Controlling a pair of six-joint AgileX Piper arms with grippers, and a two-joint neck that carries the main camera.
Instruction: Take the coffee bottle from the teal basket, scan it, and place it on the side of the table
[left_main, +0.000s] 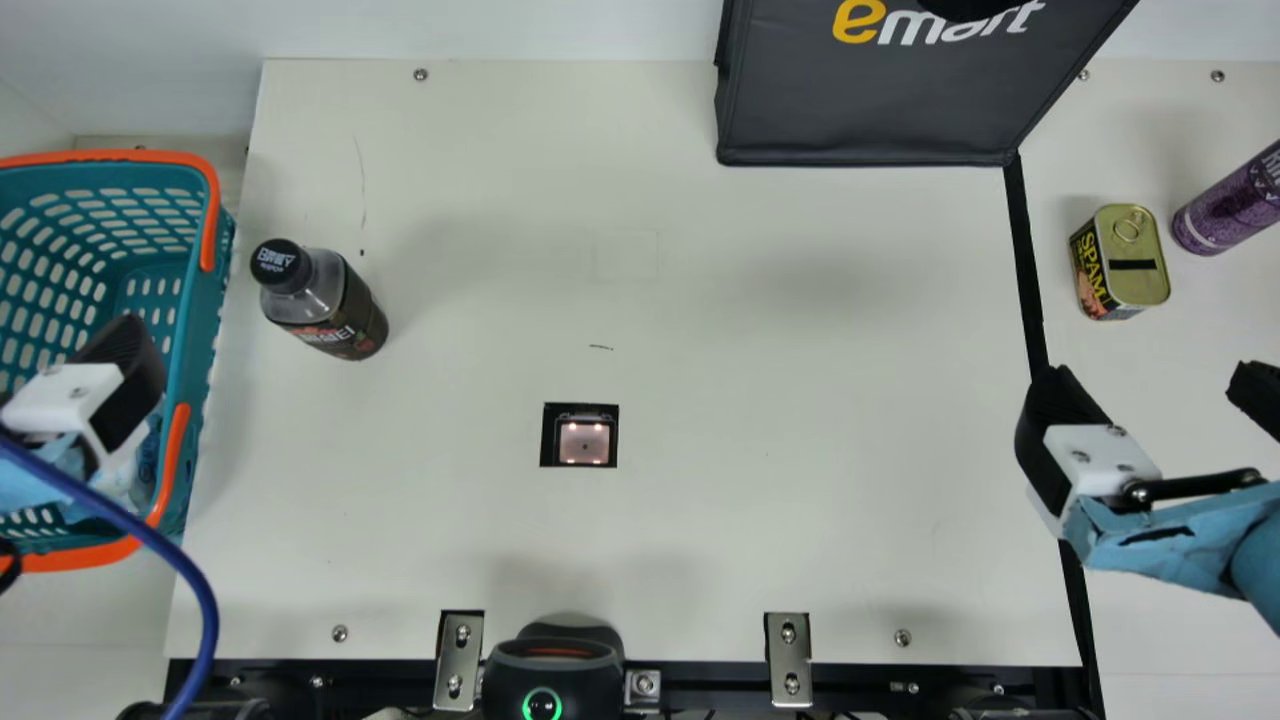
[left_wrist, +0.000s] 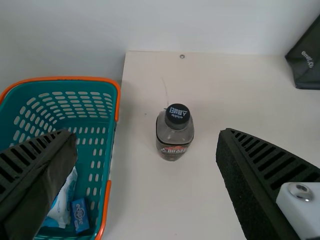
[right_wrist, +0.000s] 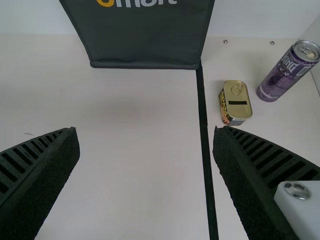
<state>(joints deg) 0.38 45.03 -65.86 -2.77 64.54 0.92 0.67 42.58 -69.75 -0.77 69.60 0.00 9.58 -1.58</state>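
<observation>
Teal basket (left_main: 203, 330), one — outside the surface's (left_main: 800, 540) left edge; inside, one white-blue packet (left_wrist: 63, 201), one blue box (left_wrist: 80, 215). Left tool (left_main: 130, 362), spread, empty. Coffee bottle (left_main: 335, 310), one, near left edge. Black bag (left_main: 870, 110), one — far edge. Right tool (left_main: 1145, 375), likewise. Tin (left_main: 1135, 260), purple can (left_main: 1230, 205), one each.

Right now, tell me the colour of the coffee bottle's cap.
The coffee bottle's cap is black with white lettering, best seen in the main view.

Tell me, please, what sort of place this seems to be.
Probably a mock store checkout, judging by the teal shopping basket, the scanner window set into the table and the dark shopping bag.
</observation>
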